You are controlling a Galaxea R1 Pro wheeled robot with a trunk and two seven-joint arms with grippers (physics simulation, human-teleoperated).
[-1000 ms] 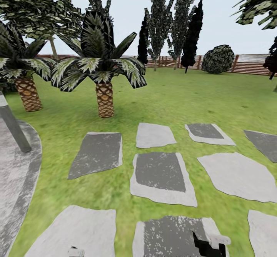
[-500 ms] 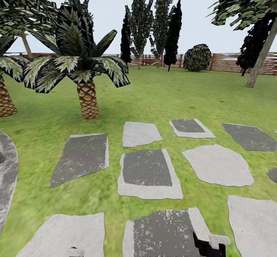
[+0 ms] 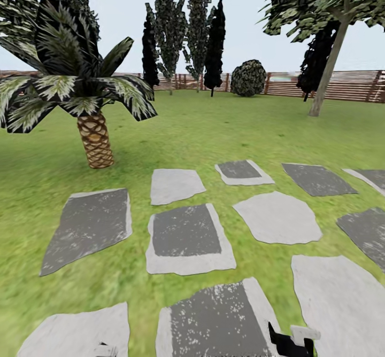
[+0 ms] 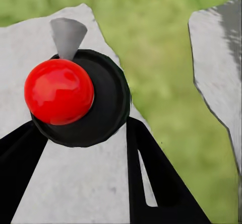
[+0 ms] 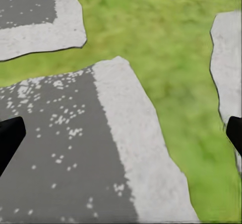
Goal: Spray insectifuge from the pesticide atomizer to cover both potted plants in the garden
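The garden's green lawn (image 3: 224, 127) and grey stepping slabs (image 3: 184, 231) spread out ahead in the head view. The potted plants are out of view. My left gripper (image 3: 104, 350) peeks in at the lower edge; in the left wrist view its black fingers (image 4: 151, 173) are closed on the pesticide atomizer. Just beyond them is its top, a black disc with a red dome (image 4: 58, 90) and a grey nozzle. My right gripper (image 3: 291, 341) is low at the right, and its fingertips (image 5: 10, 133) sit far apart over a slab (image 5: 65, 148), open and empty.
A scaly-trunked palm (image 3: 93, 138) stands at the left. A leaning tree (image 3: 326, 74) rises at the right. A brown slatted fence (image 3: 353, 85), dark cypresses (image 3: 214, 41) and a round bush (image 3: 248, 78) line the far edge. Grass strips (image 5: 166, 68) run between the slabs.
The head view has swung to the right: the palms and slabs slid left, the grey post and patio left the picture, the leaning tree came in. Both grippers keep their places in the frame.
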